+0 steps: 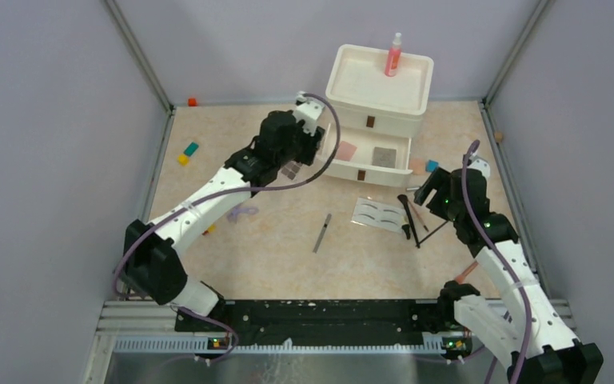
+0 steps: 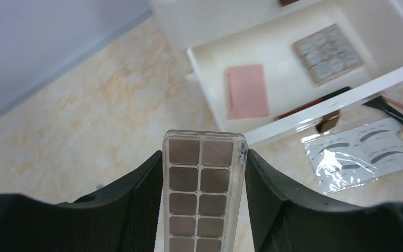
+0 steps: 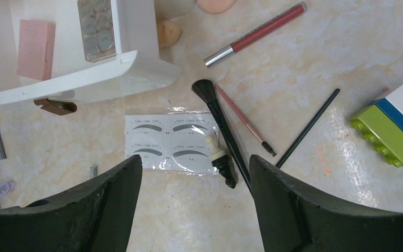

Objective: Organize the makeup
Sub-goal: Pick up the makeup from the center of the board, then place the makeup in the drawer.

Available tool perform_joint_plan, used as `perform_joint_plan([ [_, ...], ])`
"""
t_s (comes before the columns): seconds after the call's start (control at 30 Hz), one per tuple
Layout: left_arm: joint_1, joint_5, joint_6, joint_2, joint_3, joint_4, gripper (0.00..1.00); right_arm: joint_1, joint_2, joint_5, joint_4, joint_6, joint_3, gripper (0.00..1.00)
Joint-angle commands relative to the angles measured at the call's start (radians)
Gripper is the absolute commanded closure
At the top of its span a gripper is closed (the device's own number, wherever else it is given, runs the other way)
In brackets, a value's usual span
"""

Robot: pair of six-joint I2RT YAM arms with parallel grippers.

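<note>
A: Your left gripper [image 2: 203, 157] is pinching an eyeshadow palette [image 2: 203, 205] by its long sides. You have it just short of the open drawer [image 2: 286, 63] of the white chest [image 1: 368, 80], which stands at the table's [image 1: 272, 256] far edge.

B: In that drawer you can see a pink pad [image 2: 247, 90] and a grey palette [image 2: 327, 53], lying apart.

A: Your right gripper [image 3: 194, 163] is spread wide with nothing in it. It hovers toward the table's right edge, near the eyebrow card [image 3: 160, 142].

B: You'll see a black brush [image 3: 219, 126] lying against one short edge of that card. The pink spray bottle [image 1: 393, 54] stands upright on top of the chest.
</note>
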Motion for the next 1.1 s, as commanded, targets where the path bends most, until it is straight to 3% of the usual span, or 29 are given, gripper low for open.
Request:
perform_joint_plan([
  [0.0, -0.053, 0.143, 0.208, 0.099, 0.162, 0.081, 1.0, -0.002, -0.046, 0.052, -0.02, -0.007, -0.006, 0.27],
  [0.27, -0.095, 0.401, 0.524, 0.203, 0.224, 0.183, 1.0, -0.002, -0.162, 0.141, -0.09, -0.013, 0.051, 0.27],
  [0.5, -0.121, 0.67, 0.776, 0.285, 0.271, 0.167, 1.0, -0.003, -0.319, 0.16, -0.07, -0.047, 0.046, 0.27],
  [0.63, -0.136, 0.688, 0.824, 0.377, 0.37, 0.098, 1.0, -0.003, -0.394, 0.143, -0.055, -0.073, 0.033, 0.27],
  [0.83, -0.165, 0.588, 0.918, 0.533, 0.548, -0.042, 0.99, -0.002, -0.411, 0.137, -0.074, -0.091, 0.037, 0.27],
  [0.93, -0.172, 0.54, 0.941, 0.559, 0.558, -0.029, 0.89, -0.001, -0.414, 0.135, -0.077, -0.094, 0.033, 0.27],
  [1.0, -0.177, 0.499, 0.947, 0.568, 0.554, -0.01, 0.71, -0.001, -0.412, 0.131, -0.074, -0.095, 0.028, 0.27],
  [1.07, -0.182, 0.471, 0.954, 0.569, 0.545, 0.007, 0.61, -0.002, -0.409, 0.127, -0.072, -0.096, 0.024, 0.27],
])
